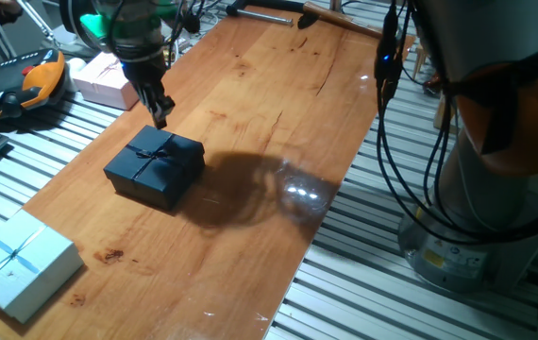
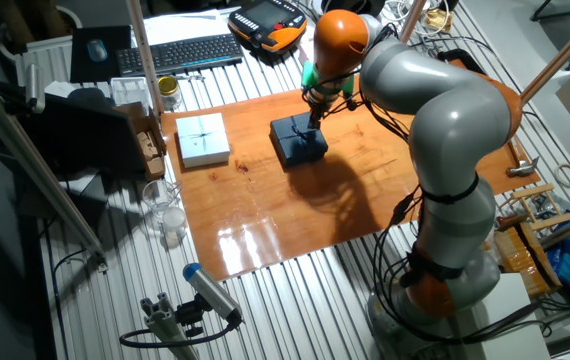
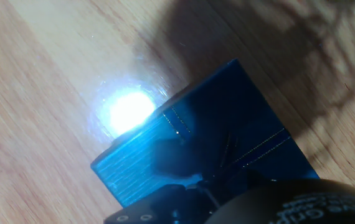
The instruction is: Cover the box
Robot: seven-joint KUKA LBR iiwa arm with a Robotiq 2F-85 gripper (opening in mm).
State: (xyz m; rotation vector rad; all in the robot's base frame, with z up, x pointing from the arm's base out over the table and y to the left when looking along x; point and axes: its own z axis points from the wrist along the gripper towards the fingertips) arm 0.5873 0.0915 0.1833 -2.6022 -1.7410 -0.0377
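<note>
The black box (image 1: pixel 176 186) stands on the wooden table (image 1: pixel 250 104) with the flat black lid (image 1: pixel 155 157) and its ribbon bow seated on top, so its inside is hidden. The box also shows in the other fixed view (image 2: pixel 300 153). My gripper (image 1: pixel 161 119) hangs a little above the lid's far edge, apart from it and holding nothing; its fingers are fully shut. In the other fixed view the gripper (image 2: pixel 314 118) is right over the lid (image 2: pixel 296 133). The hand view shows the lid (image 3: pixel 215 143) from close up, with a lamp glare on the wood beside it.
A pale blue gift box (image 1: pixel 14 264) lies at the table's near left corner. A pink gift box (image 1: pixel 104 80) sits at the far left edge. A teach pendant (image 1: pixel 24 80) and a keyboard (image 2: pixel 180 52) lie off the table. Cables hang at the right.
</note>
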